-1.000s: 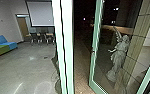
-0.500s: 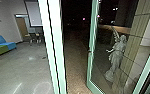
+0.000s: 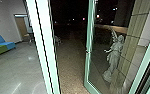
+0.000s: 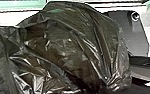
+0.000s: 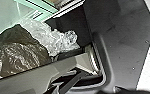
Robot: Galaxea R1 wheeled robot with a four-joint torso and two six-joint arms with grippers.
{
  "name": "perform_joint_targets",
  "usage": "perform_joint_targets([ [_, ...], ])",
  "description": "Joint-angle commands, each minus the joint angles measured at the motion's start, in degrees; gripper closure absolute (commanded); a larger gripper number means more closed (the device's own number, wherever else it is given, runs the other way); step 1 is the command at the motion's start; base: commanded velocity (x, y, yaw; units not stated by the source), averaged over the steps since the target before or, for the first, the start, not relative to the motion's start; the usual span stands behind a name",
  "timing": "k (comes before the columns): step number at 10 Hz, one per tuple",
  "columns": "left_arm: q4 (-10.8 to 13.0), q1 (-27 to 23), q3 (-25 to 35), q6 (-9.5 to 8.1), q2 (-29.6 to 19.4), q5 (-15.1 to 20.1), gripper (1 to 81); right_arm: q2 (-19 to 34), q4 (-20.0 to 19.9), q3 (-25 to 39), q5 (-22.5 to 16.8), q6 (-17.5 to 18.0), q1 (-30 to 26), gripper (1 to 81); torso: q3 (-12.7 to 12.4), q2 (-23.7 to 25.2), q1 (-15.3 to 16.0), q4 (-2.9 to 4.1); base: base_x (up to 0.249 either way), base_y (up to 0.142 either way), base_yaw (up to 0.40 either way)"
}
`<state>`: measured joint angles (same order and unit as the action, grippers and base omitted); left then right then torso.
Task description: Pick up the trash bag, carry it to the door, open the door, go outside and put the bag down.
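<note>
I see the dark shiny plastic trash bag (image 4: 66, 45) in both wrist views; picking it up seems done. Right of centre in head view, the green-framed glass door (image 3: 87, 65) stands open. Going out and putting down seem left. Each pincer, apart or clamped, I cannot tell.

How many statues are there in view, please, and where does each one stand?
1. The pale statue shows in the head view, in the glass of the open door, right of the frame's middle. Others may be hidden in the dark.
</note>
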<state>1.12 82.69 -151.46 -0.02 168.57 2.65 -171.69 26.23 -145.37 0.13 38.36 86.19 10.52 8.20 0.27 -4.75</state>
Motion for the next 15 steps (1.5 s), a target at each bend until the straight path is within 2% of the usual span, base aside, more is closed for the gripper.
perform_joint_targets([
  [1,0.3,-3.2,0.2,0.29,-0.7,3.2,81.1,0.3,1.7,-0.2,-2.4,-0.2,-2.5,1.0,0.0,0.0,0.0,0.0,0.0,-0.127,0.0],
  [5,0.4,-3.2,0.2,0.29,-0.8,3.2,81.1,0.7,5.6,-4.2,-3.1,-0.1,-2.0,1.0,0.0,0.0,0.0,0.0,0.0,-0.127,0.0],
  [15,0.3,-3.2,0.2,0.29,-0.7,3.2,81.1,0.5,5.4,-4.2,-3.1,-0.4,-1.9,1.0,0.0,0.0,0.0,0.0,0.0,-0.12,0.0],
])
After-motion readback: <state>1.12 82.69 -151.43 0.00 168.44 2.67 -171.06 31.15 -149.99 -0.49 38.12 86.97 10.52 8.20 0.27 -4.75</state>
